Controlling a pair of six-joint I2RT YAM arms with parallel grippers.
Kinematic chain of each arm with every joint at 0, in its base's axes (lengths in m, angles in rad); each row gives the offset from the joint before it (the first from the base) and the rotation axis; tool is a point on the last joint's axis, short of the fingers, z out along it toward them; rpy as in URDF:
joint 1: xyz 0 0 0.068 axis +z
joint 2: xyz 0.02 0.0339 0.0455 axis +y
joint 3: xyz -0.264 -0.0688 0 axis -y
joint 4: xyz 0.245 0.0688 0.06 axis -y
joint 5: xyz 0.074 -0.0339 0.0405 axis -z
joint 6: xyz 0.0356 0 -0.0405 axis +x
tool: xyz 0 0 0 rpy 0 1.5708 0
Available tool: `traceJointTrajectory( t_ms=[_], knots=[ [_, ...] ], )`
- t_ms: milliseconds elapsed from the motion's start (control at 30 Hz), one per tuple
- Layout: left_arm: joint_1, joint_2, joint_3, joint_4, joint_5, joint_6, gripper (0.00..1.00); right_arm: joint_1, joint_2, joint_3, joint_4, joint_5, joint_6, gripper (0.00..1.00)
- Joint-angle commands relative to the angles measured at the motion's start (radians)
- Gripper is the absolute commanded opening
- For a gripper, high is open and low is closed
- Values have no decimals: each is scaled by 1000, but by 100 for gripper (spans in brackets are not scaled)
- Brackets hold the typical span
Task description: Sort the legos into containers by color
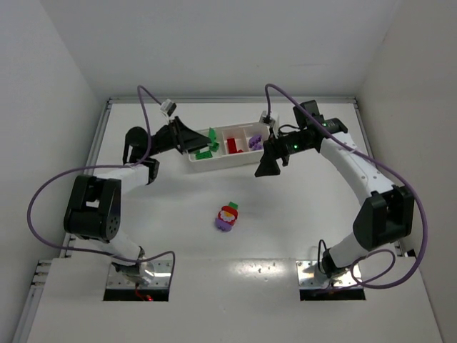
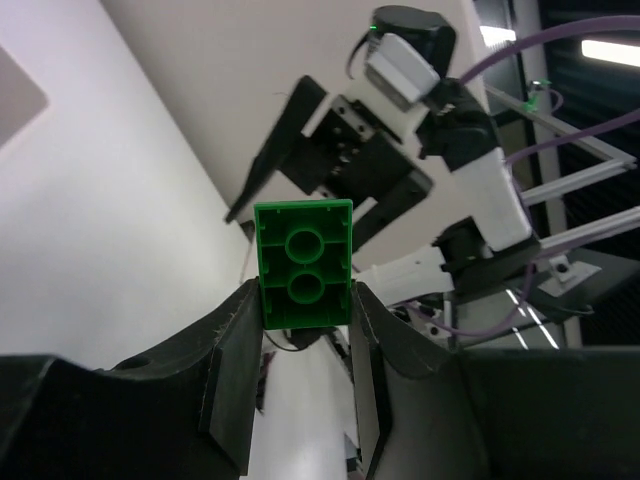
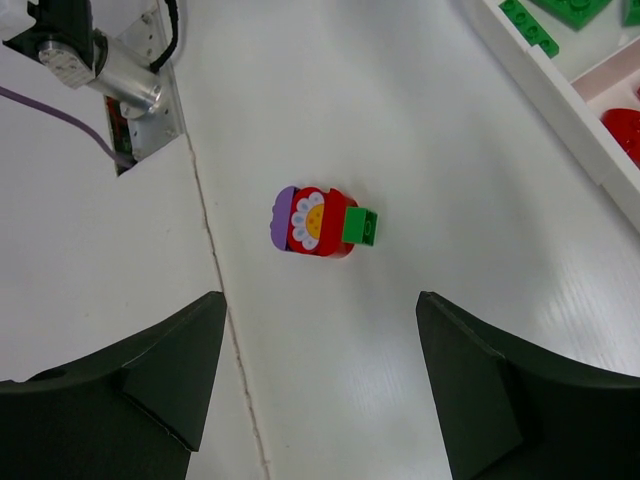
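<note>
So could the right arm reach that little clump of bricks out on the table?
Probably yes: the right gripper is open and empty, and the clump lies alone on bare table, clear of the tray.

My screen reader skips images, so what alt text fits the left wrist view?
A green lego is clamped in the left gripper, its hollow underside facing the camera. Behind it is the right arm, jaws apart, against a white wall.

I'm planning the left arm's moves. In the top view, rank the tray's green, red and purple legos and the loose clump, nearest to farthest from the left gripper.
1. Green legos, tray's left end, beside the left gripper.
2. Red legos, tray's middle.
3. Purple legos, tray's right end.
4. Clump, on the table.
</note>
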Motion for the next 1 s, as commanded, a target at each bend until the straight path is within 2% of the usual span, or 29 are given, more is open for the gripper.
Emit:
traceJointTrajectory(
  t_ms=[0,133,200,267,300,333,367,400,433,500,533,600,700,833,967],
  knots=[
    [4,-3,29,269,26,-174,0,-11,-20,-5,31,-7,12,78],
    [4,-3,29,305,26,-184,0,-11,-20,-5,31,-7,12,78],
    [4,-3,42,261,26,-126,0,-11,-20,-5,31,-7,12,78],
    [13,-3,88,140,42,-6,0,-11,-11,-5,31,-7,12,78],
    [13,-15,117,52,58,225,0,-11,-11,-5,31,-7,12,78],
    [13,-25,156,-358,46,412,0,-11,-11,-5,31,-7,12,78],
    [13,-54,287,-682,-32,654,0,-11,-11,-5,31,-7,12,78],
    [2,-54,353,-942,-153,1019,0,-11,-11,-14,31,-7,21,78],
    [-21,-66,389,-1132,-324,1128,0,-11,-11,-14,31,3,21,78],
    [-64,-66,440,-1219,-454,1271,0,-11,-11,-5,31,13,21,78],
    [-64,-54,449,-1253,-552,1287,0,-11,-11,-5,31,13,21,78],
    [-82,-2,496,-1331,-658,1313,0,-11,-2,-5,31,13,21,78],
    [-82,84,576,-1426,-761,1345,0,-11,-2,-5,31,13,21,78],
    [-91,144,605,-1489,-809,1366,0,-11,-2,-5,31,22,21,78],
    [-91,167,605,-1499,-840,1367,12,-11,-2,-5,41,22,21,78]
  ],
)
